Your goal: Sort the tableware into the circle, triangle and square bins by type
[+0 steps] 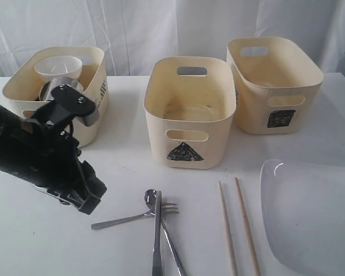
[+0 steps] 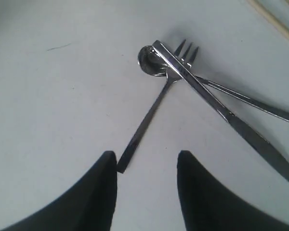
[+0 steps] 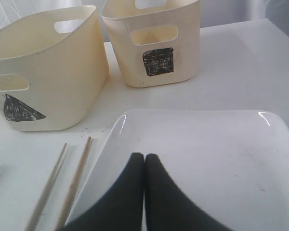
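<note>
My left gripper [image 1: 87,198] [image 2: 147,159] hangs open low over the table, nothing between its fingers. The steel fork's [image 2: 149,115] handle end lies just by one fingertip [image 2: 110,161]. The fork [image 1: 126,219], spoon [image 1: 152,198] and knife [image 1: 157,241] lie crossed in a pile; in the left wrist view the knife [image 2: 216,103] rests over the spoon [image 2: 148,60]. Two wooden chopsticks [image 1: 236,227] [image 3: 74,183] lie beside the large white plate [image 1: 310,218] [image 3: 207,144]. My right gripper [image 3: 144,156] is shut and empty above the plate; the exterior view does not show it.
Three cream bins stand at the back: the triangle bin [image 1: 187,138] [image 3: 53,82] in the middle, the square bin [image 1: 276,109] [image 3: 159,43] on the right. The left bin [image 1: 95,98] holds a small white bowl [image 1: 57,69] over steel ware [image 1: 53,89]; its mark shows only edge-on.
</note>
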### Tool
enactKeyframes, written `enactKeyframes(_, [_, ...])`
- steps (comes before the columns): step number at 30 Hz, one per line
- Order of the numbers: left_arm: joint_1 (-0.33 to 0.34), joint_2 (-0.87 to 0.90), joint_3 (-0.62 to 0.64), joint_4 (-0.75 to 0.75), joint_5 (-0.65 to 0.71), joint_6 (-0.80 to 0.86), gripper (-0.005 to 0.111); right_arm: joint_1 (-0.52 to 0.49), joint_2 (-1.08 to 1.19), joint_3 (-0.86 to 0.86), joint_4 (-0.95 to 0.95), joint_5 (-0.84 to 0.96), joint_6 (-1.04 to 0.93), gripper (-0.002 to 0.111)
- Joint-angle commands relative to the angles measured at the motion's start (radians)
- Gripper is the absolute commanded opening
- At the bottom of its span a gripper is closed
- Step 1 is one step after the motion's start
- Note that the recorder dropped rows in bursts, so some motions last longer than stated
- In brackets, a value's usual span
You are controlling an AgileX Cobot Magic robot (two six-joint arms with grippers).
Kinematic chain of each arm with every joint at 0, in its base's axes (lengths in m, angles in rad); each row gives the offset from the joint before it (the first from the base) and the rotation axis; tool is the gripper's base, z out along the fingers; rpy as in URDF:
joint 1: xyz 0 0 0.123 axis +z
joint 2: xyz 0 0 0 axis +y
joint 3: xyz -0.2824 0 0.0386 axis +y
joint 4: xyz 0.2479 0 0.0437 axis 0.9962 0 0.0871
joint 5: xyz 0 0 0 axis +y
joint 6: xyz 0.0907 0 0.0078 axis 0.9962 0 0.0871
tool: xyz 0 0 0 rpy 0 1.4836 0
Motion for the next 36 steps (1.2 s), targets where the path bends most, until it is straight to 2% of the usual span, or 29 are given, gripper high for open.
enactKeyframes(1, [-0.026,0.082,0.008,-0.014,-0.029,0.078,0.045,-0.005,-0.003,-0.002,-0.002,-0.005,0.002,0.000])
enactKeyframes(6, [-0.026,0.173,-0.005,-0.053,-0.035,0.137,0.045,-0.005,-0.003,-0.002,-0.002,-0.005,0.002,0.000])
enactKeyframes(13, [-0.026,0.239,-0.076,-0.197,-0.006,0.314,0.045,-0.005,-0.003,-0.002,-0.002,-0.005,0.002,0.000])
enactKeyframes(20, [-0.026,0.284,-0.128,-0.298,0.023,0.330,0.045,-0.005,-0.003,-0.002,-0.002,-0.005,0.002,0.000])
enactKeyframes(26, [-0.026,0.287,-0.136,-0.514,0.025,0.224,0.045,-0.005,-0.003,-0.002,-0.002,-0.005,0.002,0.000])
enactKeyframes(32, [-0.027,0.289,-0.134,-0.503,-0.014,0.031,0.045,-0.005,-0.003,-0.002,-0.002,-0.005,0.002,0.000])
enactKeyframes(36, [-0.047,0.289,-0.134,-0.476,-0.052,-0.010,0.045,-0.005,-0.003,-0.002,-0.002,-0.005,0.002,0.000])
